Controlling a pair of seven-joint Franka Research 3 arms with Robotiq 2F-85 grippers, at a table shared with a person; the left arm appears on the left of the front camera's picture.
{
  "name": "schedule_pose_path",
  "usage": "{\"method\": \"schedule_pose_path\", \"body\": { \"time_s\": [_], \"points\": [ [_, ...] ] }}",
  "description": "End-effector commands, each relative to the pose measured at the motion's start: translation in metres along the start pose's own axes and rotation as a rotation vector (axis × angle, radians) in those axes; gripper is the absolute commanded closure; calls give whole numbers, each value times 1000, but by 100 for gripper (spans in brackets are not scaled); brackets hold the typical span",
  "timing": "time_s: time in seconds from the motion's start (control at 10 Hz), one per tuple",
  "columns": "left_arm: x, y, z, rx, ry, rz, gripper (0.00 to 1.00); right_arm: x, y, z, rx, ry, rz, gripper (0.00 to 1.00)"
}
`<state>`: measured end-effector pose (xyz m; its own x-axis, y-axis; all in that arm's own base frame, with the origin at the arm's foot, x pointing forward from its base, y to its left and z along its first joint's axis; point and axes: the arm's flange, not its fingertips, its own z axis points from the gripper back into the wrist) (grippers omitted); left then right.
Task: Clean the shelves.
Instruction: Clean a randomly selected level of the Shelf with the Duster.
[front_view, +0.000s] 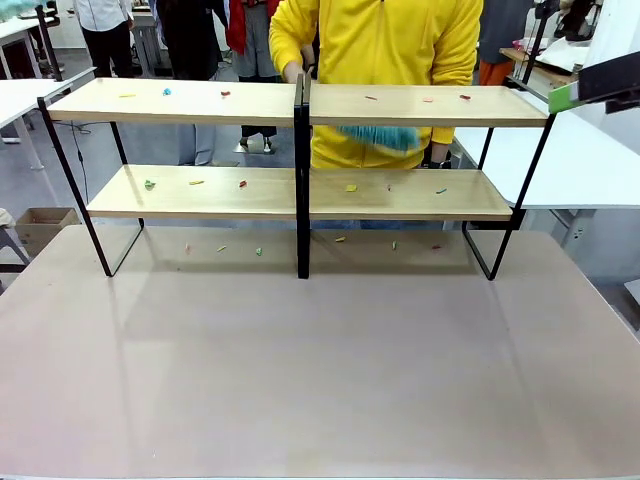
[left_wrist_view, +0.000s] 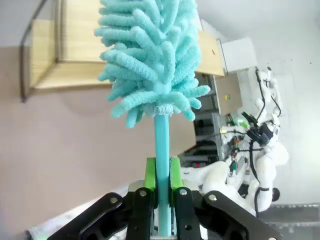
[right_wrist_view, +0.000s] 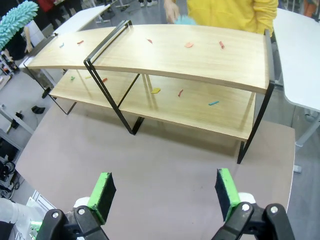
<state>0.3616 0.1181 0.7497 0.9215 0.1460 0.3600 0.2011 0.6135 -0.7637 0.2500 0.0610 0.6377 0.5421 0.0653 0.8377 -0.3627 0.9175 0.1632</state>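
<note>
Nearest in the left wrist view, the left jaws are clenched on the thin handle of a teal duster (left_wrist_view: 150, 55), the green pads (left_wrist_view: 150, 172) pressing it from both sides and its fluffy head standing above them. In the right wrist view the right jaws are released, their green pads (right_wrist_view: 102, 194) spread wide with nothing between them, hanging above the pale worktop (front_view: 320, 370), whose near part is bare. Farther back on the worktop stand the shelves (front_view: 200, 195), running almost its full width: two tiers of light-wood boards in a thin black frame with a central upright (front_view: 302, 180). Small coloured scraps (front_view: 242, 184) lie scattered on the upper and lower boards, and more lie on the worktop under the rack. Behind the shelves a person in a yellow top (front_view: 380, 40) stands at the far side, one hand (front_view: 293, 72) at the top of the central upright, and a second teal duster (front_view: 380, 135) shows between the tiers on the right half. A white table (front_view: 580, 160) stands beyond the rack's right end.
</note>
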Motion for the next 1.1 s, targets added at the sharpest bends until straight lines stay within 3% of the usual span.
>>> {"method": "schedule_pose_path", "body": {
  "time_s": [0.0,0.2,0.5,0.6,0.7,0.9,1.0],
  "points": [
    [-15,-86,-66,38,116,-45,87,1,-1,1,0,-3,-3,0],
    [-48,-140,-133,30,248,-149,87,1,-1,1,0,-3,-3,0],
    [-44,-150,-118,23,211,-89,87,1,-1,1,0,-3,-3,0],
    [-56,-168,-147,13,277,-133,87,1,-1,1,0,-3,-3,0],
    [-68,-111,-93,5,61,59,87,1,-1,1,0,-3,-3,0],
    [-131,-33,5,-67,-133,124,87,1,-1,1,0,-3,-3,0],
    [-159,-12,28,-88,-188,153,87,1,-1,1,0,-3,-3,0]
  ]
}}
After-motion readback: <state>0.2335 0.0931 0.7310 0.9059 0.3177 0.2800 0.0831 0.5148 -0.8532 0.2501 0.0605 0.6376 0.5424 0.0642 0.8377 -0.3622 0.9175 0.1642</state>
